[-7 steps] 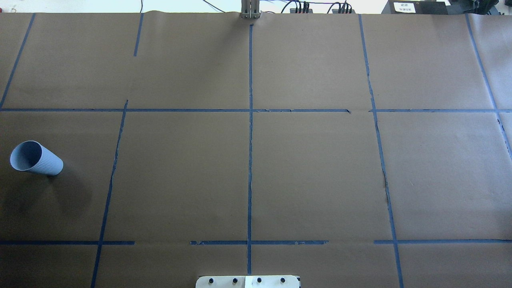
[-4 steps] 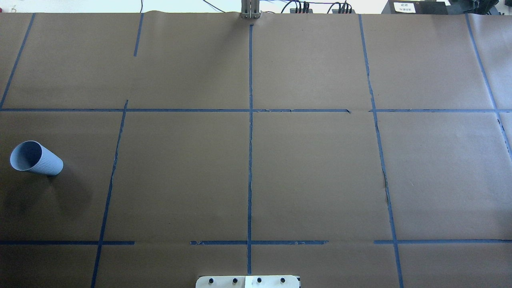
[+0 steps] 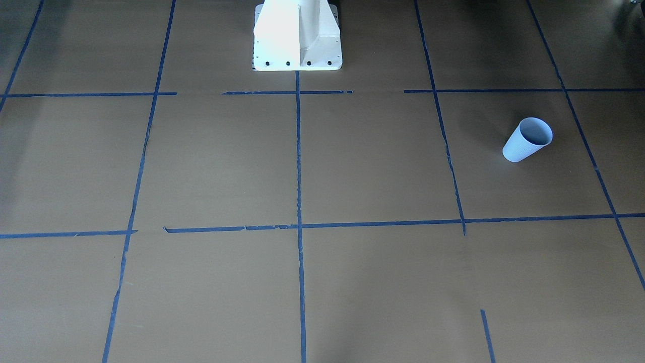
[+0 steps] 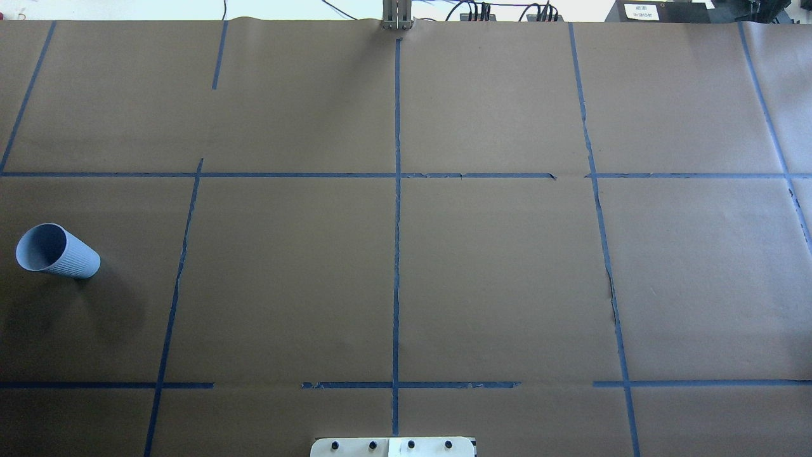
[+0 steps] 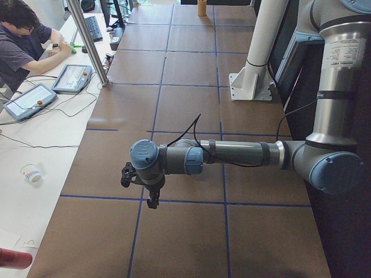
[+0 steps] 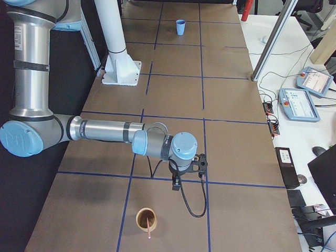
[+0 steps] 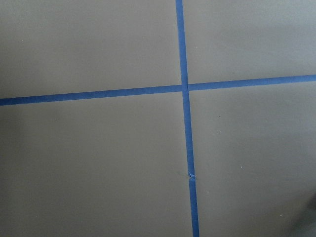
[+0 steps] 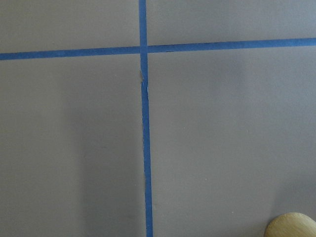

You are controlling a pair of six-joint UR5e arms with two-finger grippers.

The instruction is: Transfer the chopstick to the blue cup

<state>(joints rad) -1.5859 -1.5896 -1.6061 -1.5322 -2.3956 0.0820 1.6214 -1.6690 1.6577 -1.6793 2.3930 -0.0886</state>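
Chopstick [image 6: 150, 229], thin and pink, leans in a round tan cup [image 6: 139, 221] with the right claw [image 6: 177, 184] hovering near it (its spread, like that of the left claw [image 5: 152, 202], I cannot tell), so I'd pinch the stick high and lift straight before heading for the ribbed blue cup [image 6: 180, 26], well apart from it.

Left arm [image 5: 237, 153]: upper link upright, elbow bent square, forearm level | left gripper [image 5: 153, 200]: hangs below the wrist, pointing down; finger spacing too small to read | right arm [image 6: 105, 130]: same posture, forearm level | right gripper [image 6: 176, 184]: pointing down; finger spacing unreadable
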